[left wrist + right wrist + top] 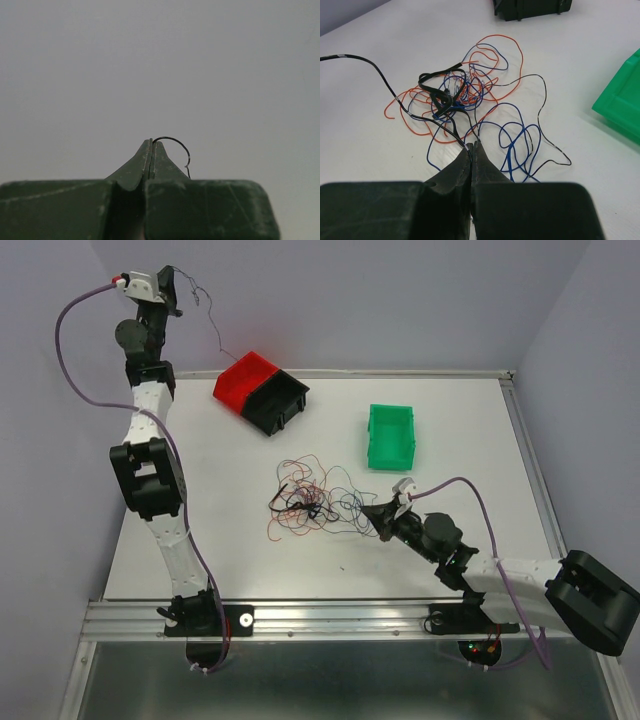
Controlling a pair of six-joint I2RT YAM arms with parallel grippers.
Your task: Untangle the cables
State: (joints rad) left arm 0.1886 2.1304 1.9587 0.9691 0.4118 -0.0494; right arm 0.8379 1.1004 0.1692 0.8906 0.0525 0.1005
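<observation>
Left gripper [151,143], raised high, is pinched together on a thin black wire [175,141]. Right gripper [472,146] is clamped on a black strand [355,57] at the near edge of the tangled cables [470,95] on the table [380,30].

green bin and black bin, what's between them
Only bare table between the green bin and the black bin, shown in the top view.
</observation>
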